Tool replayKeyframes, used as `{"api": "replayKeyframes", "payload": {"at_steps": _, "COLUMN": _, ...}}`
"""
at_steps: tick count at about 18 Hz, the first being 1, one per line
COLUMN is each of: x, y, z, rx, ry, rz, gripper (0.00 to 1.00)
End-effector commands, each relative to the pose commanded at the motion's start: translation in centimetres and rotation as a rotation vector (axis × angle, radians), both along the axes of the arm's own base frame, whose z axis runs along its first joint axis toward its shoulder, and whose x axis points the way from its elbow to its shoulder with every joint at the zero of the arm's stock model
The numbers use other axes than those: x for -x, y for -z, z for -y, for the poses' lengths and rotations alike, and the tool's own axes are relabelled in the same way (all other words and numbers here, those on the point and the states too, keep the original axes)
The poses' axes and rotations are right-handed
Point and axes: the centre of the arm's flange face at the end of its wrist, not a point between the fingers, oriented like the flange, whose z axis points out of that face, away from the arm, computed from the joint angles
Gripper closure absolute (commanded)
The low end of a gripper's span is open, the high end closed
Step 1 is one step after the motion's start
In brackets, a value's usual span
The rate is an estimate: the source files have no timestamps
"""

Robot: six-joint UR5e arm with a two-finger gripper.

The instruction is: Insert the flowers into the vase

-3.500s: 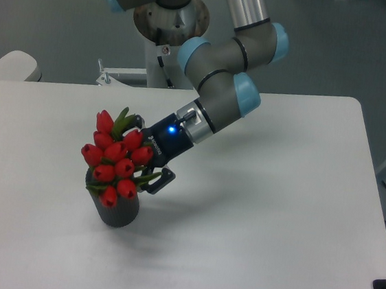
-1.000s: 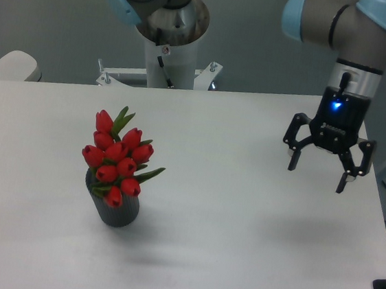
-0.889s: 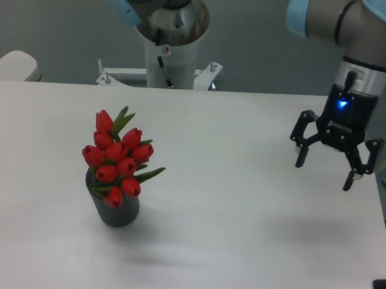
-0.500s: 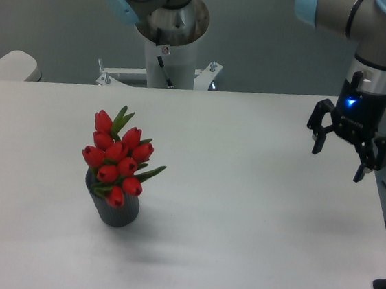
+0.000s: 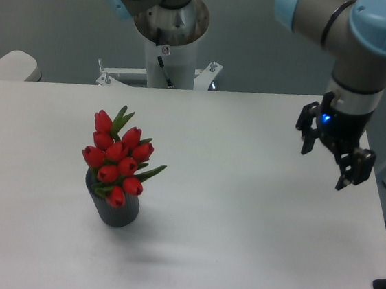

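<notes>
The flowers point(image 5: 116, 156), a tight bunch of red tulip buds with green leaves, stand in the vase point(image 5: 118, 209), a small dark grey cylinder on the left part of the white table. The bunch leans slightly up and to the left and spreads wider than the vase mouth. My gripper point(image 5: 326, 163) hangs far to the right, above the table's right side, open with nothing between its fingers. It touches neither the flowers nor the vase.
The arm's base column point(image 5: 170, 42) stands behind the table's far edge. A pale rounded object point(image 5: 11, 65) sits at the far left. The table's right edge point(image 5: 371, 173) runs just beside the gripper.
My gripper, beside the flowers 3.5 s ago, let go and swung away to the right side. Over the last half second it shifted slightly left and turned. The flowers stay in the vase.
</notes>
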Motion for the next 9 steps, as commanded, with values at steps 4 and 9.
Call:
{"api": "replayKeyframes", "payload": {"at_steps": 4, "x": -0.6, "y": 0.2, "z": -1.1, "rx": 0.015, "ry": 0.016, "rz": -0.007, "gripper": 0.00}}
{"api": "replayKeyframes", "payload": {"at_steps": 9, "x": -1.2, "y": 0.5, "z": -1.9, "rx": 0.016, "ry": 0.031, "rz": -0.002, "gripper": 0.00}}
